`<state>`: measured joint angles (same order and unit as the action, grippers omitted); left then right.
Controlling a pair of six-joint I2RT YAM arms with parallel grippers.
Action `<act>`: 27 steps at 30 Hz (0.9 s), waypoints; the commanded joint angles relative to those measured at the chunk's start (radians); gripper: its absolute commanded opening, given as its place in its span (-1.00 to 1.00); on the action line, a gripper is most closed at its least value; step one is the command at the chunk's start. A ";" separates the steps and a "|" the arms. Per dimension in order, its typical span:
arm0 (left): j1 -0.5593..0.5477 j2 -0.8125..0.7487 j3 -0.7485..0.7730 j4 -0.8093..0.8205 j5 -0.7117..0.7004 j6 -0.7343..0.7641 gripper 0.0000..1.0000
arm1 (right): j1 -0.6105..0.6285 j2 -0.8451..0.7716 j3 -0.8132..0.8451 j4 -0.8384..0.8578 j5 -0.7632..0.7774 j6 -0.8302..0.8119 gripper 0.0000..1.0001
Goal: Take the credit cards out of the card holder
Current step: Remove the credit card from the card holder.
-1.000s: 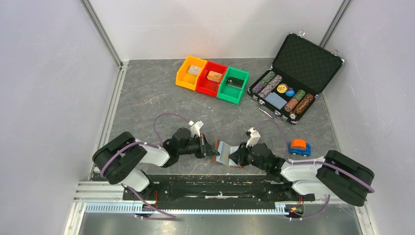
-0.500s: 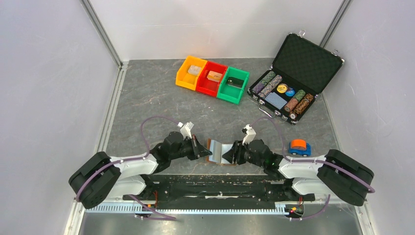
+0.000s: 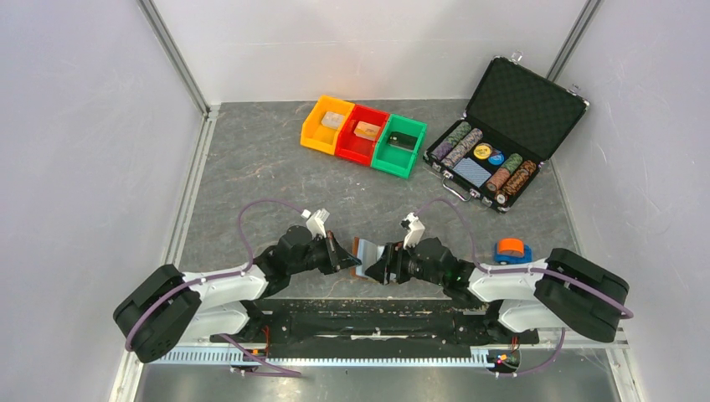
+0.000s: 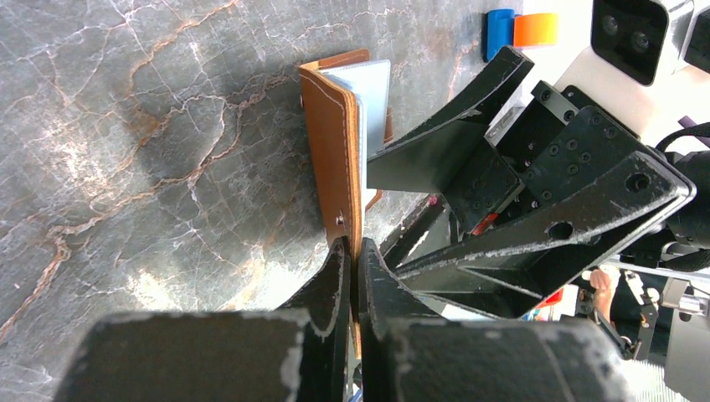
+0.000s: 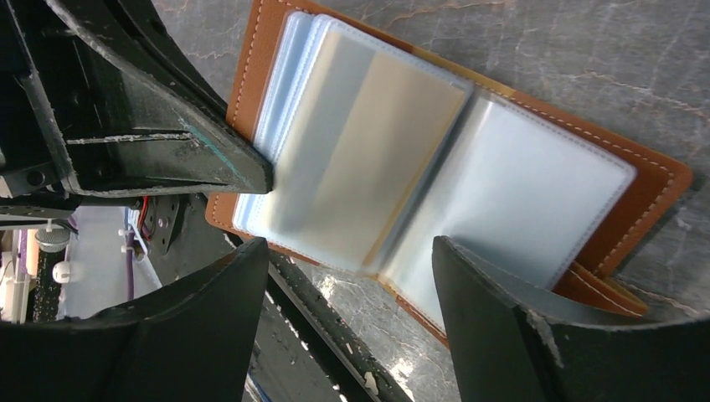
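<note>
The left gripper (image 4: 353, 251) is clamped on the stitched edge of the small brown leather bifold card holder (image 4: 335, 134), propping that cover upright. The right gripper (image 5: 350, 247) hangs with its fingers spread wide over the fanned pale blue-grey plastic sleeves (image 5: 519, 180); whether either tip touches them I cannot tell. The holder lies spread at the near edge of the grey marbled table (image 3: 251, 184), between the two arms. A thin tan-gold credit card (image 5: 393, 134) shows, blurred, inside one sleeve, and no card lies loose on the table. I judge the opening done and every extraction left to do. Well beyond stand three coloured plastic bins (image 3: 364, 134) and an open black chip case (image 3: 502, 126).
</note>
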<state>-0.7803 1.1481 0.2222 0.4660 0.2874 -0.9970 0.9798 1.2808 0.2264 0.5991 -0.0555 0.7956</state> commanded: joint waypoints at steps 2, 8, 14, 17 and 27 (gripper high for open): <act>0.001 -0.023 -0.004 0.047 -0.007 0.015 -0.86 | 0.028 0.035 0.055 0.053 -0.004 0.004 0.53; 0.001 -0.029 -0.007 0.056 -0.007 0.011 -0.93 | 0.046 0.074 0.077 0.059 0.003 0.005 0.55; 0.001 -0.018 -0.007 0.078 0.013 0.003 -0.95 | 0.049 0.097 0.083 0.068 0.010 0.007 0.47; 0.001 -0.019 -0.012 0.089 0.010 -0.004 -0.95 | 0.049 0.102 0.082 0.071 0.013 0.005 0.37; 0.001 -0.022 -0.015 0.066 -0.007 0.000 -0.75 | 0.049 0.046 0.054 0.012 0.078 -0.001 0.26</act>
<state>-0.7803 1.1412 0.2100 0.4740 0.2874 -0.9977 1.0260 1.3659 0.2783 0.6231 -0.0418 0.8009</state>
